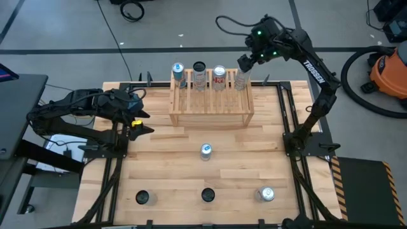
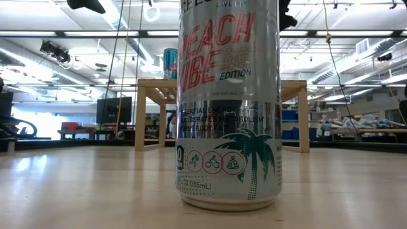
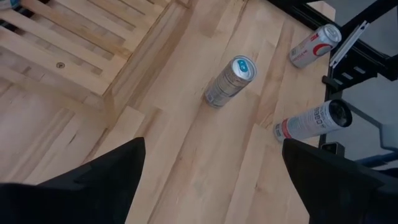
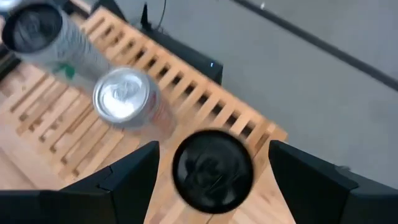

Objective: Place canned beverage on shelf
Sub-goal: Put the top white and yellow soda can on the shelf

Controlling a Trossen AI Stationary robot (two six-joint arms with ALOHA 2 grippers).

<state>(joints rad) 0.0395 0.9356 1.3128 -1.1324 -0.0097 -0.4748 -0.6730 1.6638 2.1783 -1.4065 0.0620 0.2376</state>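
A dark-topped can stands upright at the right end of the shelf, fourth in the row. The right hand is poised above it, fingers apart and clear of it, apparently just released. The left hand waits wide open, empty, over the surface.

Bright even overhead light, soft shadows, right wrist view motion-blurred

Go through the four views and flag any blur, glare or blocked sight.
High view: even light, sharp. Low view: one can up close hides most of the shelf; ceiling lights glare. Left wrist view: sharp, soft shadows under the cans. Right wrist view: blurred throughout, the black-topped can between the fingers included.
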